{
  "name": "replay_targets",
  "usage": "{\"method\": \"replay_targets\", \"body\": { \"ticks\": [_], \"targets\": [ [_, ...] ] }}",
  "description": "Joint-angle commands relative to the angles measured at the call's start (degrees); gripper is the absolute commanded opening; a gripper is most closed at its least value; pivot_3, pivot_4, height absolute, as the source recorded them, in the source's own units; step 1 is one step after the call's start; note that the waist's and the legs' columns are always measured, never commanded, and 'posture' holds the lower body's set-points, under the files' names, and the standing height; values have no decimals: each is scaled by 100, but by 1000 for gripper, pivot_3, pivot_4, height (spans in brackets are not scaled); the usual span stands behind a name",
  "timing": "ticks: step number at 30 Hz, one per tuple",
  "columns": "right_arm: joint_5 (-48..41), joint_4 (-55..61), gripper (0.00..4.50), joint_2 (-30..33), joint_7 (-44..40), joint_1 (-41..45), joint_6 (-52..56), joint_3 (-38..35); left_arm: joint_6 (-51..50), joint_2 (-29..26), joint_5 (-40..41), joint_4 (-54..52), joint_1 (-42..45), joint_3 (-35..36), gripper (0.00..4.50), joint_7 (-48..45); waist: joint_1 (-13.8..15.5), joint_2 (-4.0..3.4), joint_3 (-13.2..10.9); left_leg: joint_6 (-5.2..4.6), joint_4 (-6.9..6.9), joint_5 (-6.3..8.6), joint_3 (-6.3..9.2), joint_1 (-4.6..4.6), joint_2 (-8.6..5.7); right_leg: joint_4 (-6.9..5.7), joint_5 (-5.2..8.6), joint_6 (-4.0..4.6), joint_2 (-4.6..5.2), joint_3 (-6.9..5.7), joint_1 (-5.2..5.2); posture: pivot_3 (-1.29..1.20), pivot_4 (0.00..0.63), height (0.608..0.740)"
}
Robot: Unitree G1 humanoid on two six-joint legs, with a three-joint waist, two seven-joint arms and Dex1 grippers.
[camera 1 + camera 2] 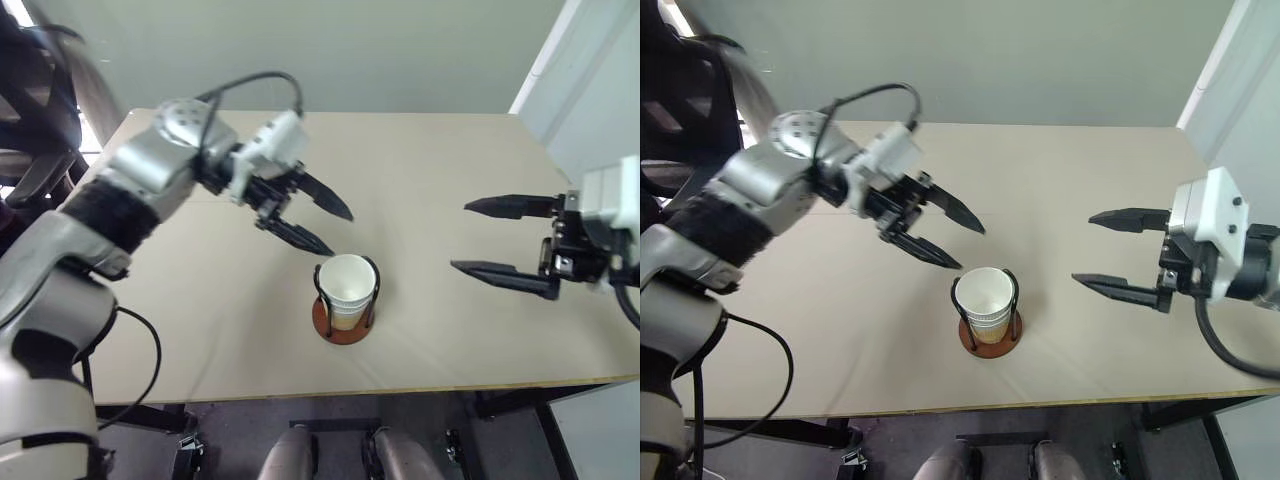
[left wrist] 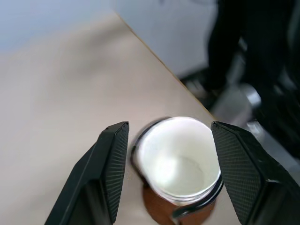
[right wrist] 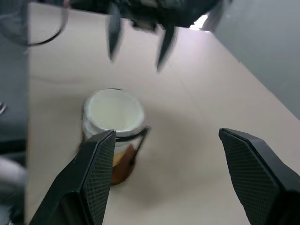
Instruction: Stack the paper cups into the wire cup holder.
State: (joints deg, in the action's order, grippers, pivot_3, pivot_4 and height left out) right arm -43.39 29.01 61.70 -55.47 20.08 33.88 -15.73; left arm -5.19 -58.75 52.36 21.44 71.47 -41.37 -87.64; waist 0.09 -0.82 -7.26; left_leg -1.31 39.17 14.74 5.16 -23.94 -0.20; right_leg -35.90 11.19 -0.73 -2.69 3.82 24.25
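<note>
Paper cups (image 1: pixel 347 290) sat nested inside the wire cup holder (image 1: pixel 343 322) near the table's (image 1: pixel 450 160) front edge. Left gripper (image 1: pixel 318 228) hovered spread and empty above them, apparently clearing away; right gripper (image 1: pixel 485 238) waited agape, empty.

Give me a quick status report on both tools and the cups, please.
Left tool open, empty, above the wire cup holder. Right tool open, empty, off to the side. Paper cups nested in the holder. Nothing in the way.
</note>
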Motion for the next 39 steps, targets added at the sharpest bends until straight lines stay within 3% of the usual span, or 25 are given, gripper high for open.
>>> {"method": "replay_targets", "body": {
  "ticks": [1,3,6,11,14,16,19,27,39],
  "targets": [
    [566,-777,3597,-82,-378,246,-532,382,-674,-870,1,-843,-1174,1396,2975,861,-36,-6,3,10,-1,-6,1,1,0,-1,0,0,-1,-2,0,0,150,740],
    [839,-1188,3597,-203,-503,490,-733,677,-955,-1436,165,-1299,-2375,2428,2975,1572,-37,-7,3,45,-10,-27,-3,1,3,-5,1,-1,0,3,7,0,150,740],
    [1181,-1776,3597,-416,-688,801,-1008,986,-1467,-1700,401,-1899,-4184,4165,2975,2652,-50,-6,3,52,-18,-29,-7,3,6,-2,0,7,-2,4,13,0,150,740],
    [1795,-2805,3597,-849,-850,1411,-1339,1516,-2431,-703,312,-3221,-7019,7389,2975,4125,-38,-5,4,35,-16,-20,-17,15,5,-3,6,35,1,4,2,0,150,740],
    [2085,-3331,3597,-1095,-1026,1831,-1486,1791,-2780,-51,252,-3803,-7930,8331,3164,4531,-29,-3,3,9,-21,-4,-32,30,9,-10,6,70,4,5,1,0,150,740],
    [2229,-3593,3765,-1186,-1163,2011,-1565,1899,-2864,189,160,-4027,-8210,8566,3570,4621,-26,-3,3,11,-25,-4,-34,36,15,-17,9,106,3,1,2,0,150,740],
    [2512,-3999,4464,-1282,-1405,2283,-1715,2138,-2869,515,-46,-4153,-8591,8899,4500,4702,-18,-3,3,28,-38,-11,-35,58,19,-28,5,159,2,0,-1,0,150,740],
    [2793,-4331,4489,-1480,-1690,2683,-1983,2206,-2703,892,-632,-4210,-8712,8930,4500,4830,-47,-1,0,49,-61,-49,-32,96,21,-47,-26,208,-6,11,-9,0,150,740],
    [3088,-4660,4489,-1730,-1561,2857,-2278,2164,-2748,1082,-857,-4363,-8583,8963,4500,4878,-49,0,0,71,-113,-38,-33,94,22,-16,-32,195,-7,15,1,0,150,740]
  ]
}}
